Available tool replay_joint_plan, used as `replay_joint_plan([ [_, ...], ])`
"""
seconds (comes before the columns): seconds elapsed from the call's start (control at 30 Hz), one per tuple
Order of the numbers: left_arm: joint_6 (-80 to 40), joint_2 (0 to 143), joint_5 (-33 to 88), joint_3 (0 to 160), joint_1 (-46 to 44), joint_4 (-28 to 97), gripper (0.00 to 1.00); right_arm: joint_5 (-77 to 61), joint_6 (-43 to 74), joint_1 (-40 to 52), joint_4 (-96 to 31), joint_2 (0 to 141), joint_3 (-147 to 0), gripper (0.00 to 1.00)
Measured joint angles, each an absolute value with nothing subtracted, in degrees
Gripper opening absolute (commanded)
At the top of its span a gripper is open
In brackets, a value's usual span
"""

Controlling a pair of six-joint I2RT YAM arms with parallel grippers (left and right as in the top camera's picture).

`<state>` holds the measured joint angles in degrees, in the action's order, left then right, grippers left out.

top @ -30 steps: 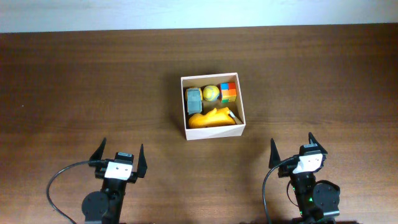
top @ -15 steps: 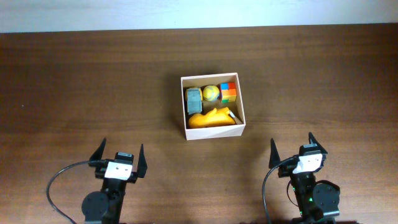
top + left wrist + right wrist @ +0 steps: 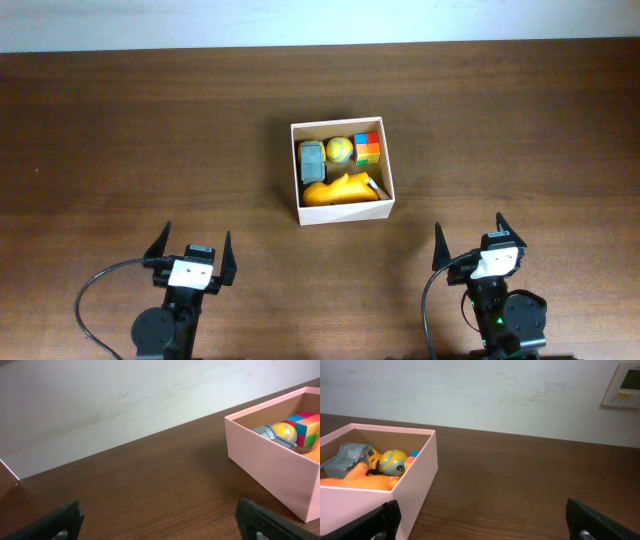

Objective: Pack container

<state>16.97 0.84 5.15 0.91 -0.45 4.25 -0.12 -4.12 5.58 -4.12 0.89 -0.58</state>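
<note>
Left end effector (image 3: 197, 232), right end effector (image 3: 469, 224), both agape, container (image 3: 343, 211) filled, wall panel (image 3: 623, 384) right-wrist view only

A dark brown wooden tabletop (image 3: 150, 130) meets a white wall (image 3: 470, 390); 1 beige wall panel (image 3: 625, 384) hangs on it.

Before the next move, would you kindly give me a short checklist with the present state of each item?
1. The left hand is open and empty: ok.
2. The right hand is open and empty: ok.
3. Both hands are apart from the container: ok.
4. The grey car, yellow ball, coloured cube and orange toy lie inside the container: ok.
5. All toys sit below the rim: cannot tell.
</note>
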Motion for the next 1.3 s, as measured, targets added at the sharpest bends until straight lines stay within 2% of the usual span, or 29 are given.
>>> replay_joint_plan([
  [0.27,17.0,0.8,5.1,0.9,-0.4,4.3,0.99,-0.2,-4.3,5.1,-4.1,0.9,-0.6,0.99],
  [0.5,17.0,0.8,5.1,0.9,-0.4,4.3,0.99,-0.1,-4.3,1.1,-4.1,0.9,-0.6,0.99],
  [1.3,17.0,0.8,5.1,0.9,-0.4,4.3,0.99,-0.1,-4.3,0.9,-4.1,0.9,-0.6,0.99],
])
